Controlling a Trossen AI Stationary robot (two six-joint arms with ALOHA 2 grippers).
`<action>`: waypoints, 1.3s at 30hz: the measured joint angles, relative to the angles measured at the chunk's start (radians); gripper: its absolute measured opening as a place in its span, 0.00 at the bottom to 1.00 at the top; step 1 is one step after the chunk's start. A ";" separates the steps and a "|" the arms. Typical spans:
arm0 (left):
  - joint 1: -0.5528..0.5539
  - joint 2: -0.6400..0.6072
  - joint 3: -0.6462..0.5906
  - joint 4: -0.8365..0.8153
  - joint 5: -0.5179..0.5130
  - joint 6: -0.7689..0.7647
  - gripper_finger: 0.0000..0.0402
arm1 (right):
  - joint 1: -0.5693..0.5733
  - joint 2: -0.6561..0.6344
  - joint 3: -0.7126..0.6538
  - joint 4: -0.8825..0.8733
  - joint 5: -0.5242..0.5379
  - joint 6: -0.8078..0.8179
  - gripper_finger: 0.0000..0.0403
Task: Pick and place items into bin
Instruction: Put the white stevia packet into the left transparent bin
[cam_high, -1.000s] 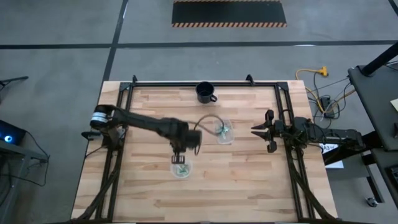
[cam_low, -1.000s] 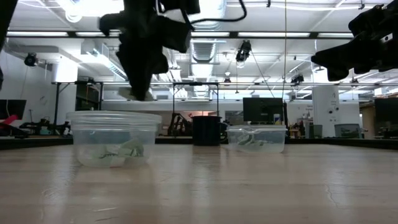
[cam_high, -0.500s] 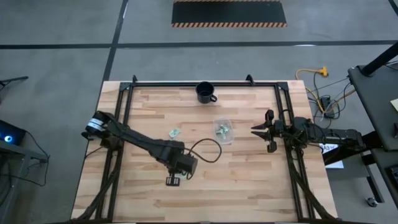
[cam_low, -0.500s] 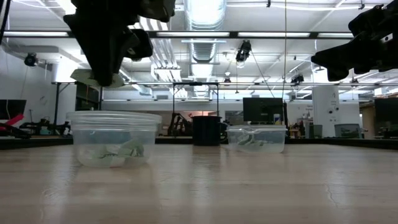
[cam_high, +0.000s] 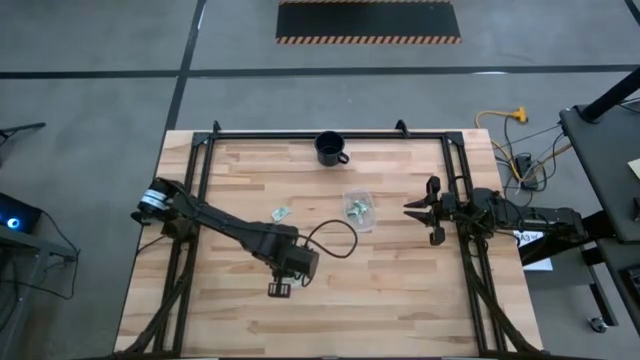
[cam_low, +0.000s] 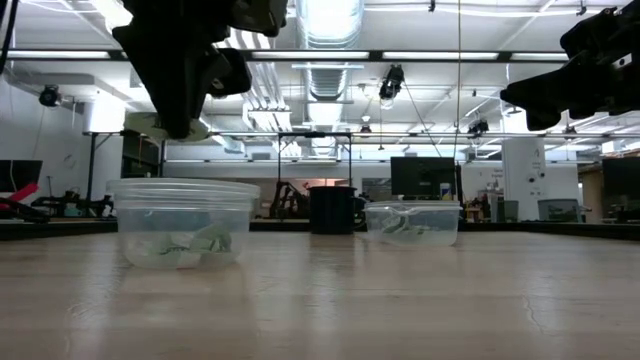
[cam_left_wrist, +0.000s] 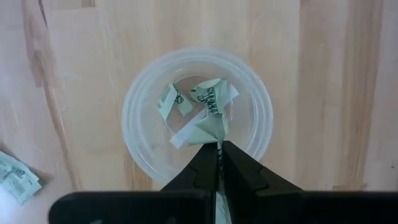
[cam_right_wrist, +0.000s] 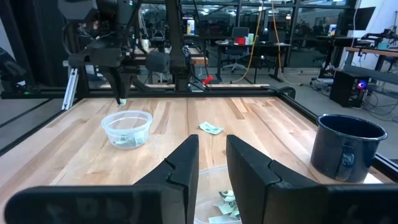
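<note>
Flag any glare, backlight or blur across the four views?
Low view: ceiling lights blow out, so the left claw reads as a silhouette over the clear tub. Left wrist view: evenly lit, packet print slightly soft. Right wrist view: near claw fingers blurred. High view: flat light, no glare.

Left arm stretched from its base at the table's left edge diagonally toward the near middle, wrist bent downward. Left gripper (cam_high: 280, 289) pointing straight down, raised above the table in the low view, fingers (cam_left_wrist: 202, 167) pressed together on a light-green wrapped piece (cam_left_wrist: 205, 127). Right arm folded at the table's right edge, forearm level, waiting. Right gripper (cam_high: 418, 210) aimed toward the table's middle, held well above the surface, fingers (cam_right_wrist: 183, 163) mostly shut with a narrow gap between them.
</note>
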 joint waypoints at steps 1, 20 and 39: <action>0.000 0.000 0.000 0.003 0.002 0.000 0.00 | 0.000 0.000 0.000 0.000 0.000 -0.001 0.18; 0.009 -0.001 0.000 0.013 0.005 -0.001 0.28 | 0.000 0.000 0.000 0.000 0.000 0.000 0.18; 0.106 0.000 -0.006 -0.019 -0.055 0.000 0.29 | 0.000 0.000 0.000 0.000 0.000 0.000 0.18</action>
